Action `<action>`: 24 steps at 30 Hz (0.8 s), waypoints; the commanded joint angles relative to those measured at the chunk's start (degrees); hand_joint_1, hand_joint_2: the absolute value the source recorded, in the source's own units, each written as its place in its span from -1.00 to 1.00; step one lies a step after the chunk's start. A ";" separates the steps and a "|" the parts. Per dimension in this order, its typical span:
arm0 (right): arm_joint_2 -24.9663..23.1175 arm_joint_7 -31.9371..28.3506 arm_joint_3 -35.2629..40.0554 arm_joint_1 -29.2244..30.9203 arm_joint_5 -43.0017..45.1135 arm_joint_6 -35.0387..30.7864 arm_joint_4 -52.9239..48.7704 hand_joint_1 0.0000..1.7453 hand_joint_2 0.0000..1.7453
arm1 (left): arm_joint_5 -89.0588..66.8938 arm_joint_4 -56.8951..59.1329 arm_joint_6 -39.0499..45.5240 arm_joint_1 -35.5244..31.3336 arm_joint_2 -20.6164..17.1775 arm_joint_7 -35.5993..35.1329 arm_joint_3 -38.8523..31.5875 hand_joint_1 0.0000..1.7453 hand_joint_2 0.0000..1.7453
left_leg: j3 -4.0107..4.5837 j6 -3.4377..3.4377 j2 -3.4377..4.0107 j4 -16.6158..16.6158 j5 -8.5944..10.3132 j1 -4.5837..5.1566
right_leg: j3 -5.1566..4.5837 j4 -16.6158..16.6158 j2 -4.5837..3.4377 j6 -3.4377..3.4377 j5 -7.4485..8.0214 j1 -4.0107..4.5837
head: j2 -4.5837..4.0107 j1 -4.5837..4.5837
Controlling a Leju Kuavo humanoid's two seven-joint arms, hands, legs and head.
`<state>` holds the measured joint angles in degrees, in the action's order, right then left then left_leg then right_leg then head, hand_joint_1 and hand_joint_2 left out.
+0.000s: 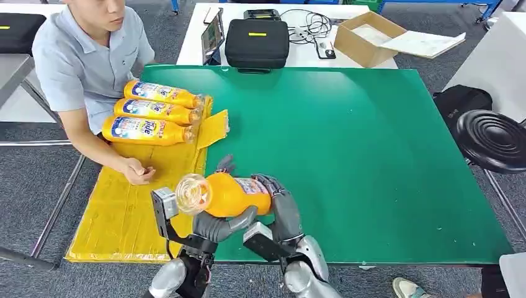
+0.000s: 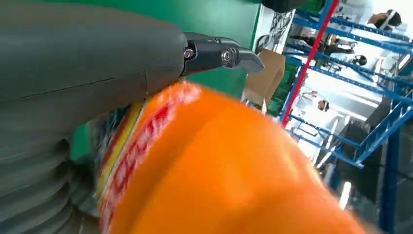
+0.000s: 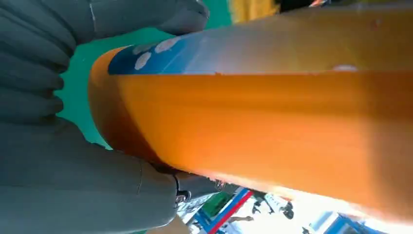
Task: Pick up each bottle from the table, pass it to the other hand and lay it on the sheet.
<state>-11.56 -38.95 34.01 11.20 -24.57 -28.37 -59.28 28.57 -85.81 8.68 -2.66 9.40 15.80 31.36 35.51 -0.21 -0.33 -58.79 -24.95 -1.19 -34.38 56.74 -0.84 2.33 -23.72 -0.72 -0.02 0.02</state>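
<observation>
We hold the orange plastic bottle with the blue-and-red label (image 1: 231, 194) lying on its side in the air, over the near edge of the green table top (image 1: 372, 155), just beside the yellow sheet (image 1: 124, 211). Only the right hand grips it. The left hand (image 1: 217, 225) is open around the cap end, its thick grey thumb under the body, and the left wrist view shows the bottle close to the palm with a dark fingertip (image 2: 229, 54) reaching over the top. The right hand (image 1: 279, 202) wraps the base end, its dark fingers curled over the label, and the right wrist view shows the thumb and palm closed against the bottle wall. We judge this to be the handover step, with the left hand not yet closed. Three matching orange bottles (image 1: 155, 112) already lie side by side at the far end of the sheet, next to a seated person's forearm and fist (image 1: 138, 171). The chief risk is release timing: if the right hand opens before the left grip is secure, the smooth round body could roll out of the open fingers and drop to the table edge or floor. A second risk is the person's fist resting on the sheet, which lies close to the likely laying area.
</observation>
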 commanded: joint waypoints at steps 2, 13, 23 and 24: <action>0.48 0.47 9.95 2.48 1.18 1.05 2.67 1.00 1.00 | 1.83 2.87 0.93 -3.54 -0.44 0.23 2.69 -1.00 1.00 | -0.15 -0.04 0.05 0.03 -0.04 0.01 | 0.14 -0.02 0.04 -0.08 -0.03 0.02 | 0.00 0.00; -0.53 0.50 12.64 4.09 1.99 2.93 8.55 1.00 1.00 | 3.30 1.52 -0.26 -3.67 -0.89 1.12 2.85 1.00 1.00 | -0.16 -0.03 0.03 0.05 -0.03 0.00 | 0.15 -0.04 0.06 -0.07 -0.04 0.03 | 0.00 0.00; -0.47 1.18 13.88 3.89 1.27 2.96 9.13 -1.00 1.00 | 5.19 2.69 -0.16 -4.42 -0.80 0.34 1.66 1.00 1.00 | -0.12 -0.03 -0.05 0.05 -0.01 -0.01 | 0.13 -0.05 0.14 -0.07 -0.04 0.03 | 0.00 0.00; -0.45 0.85 13.92 3.83 1.37 2.22 9.57 -1.00 -1.00 | 5.72 3.39 0.03 -5.15 -0.83 0.15 1.15 1.00 1.00 | -0.19 -0.04 -0.05 0.07 -0.03 -0.01 | 0.20 -0.06 0.16 -0.10 -0.07 0.04 | 0.00 0.00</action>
<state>-11.82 -37.99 41.53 14.42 -22.16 -27.61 -55.56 32.00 -85.81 9.33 -3.10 9.03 17.22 31.10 35.53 -0.21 -0.31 -58.79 -24.95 -1.19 -34.42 56.74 -0.85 2.33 -23.72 -0.71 -0.02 0.02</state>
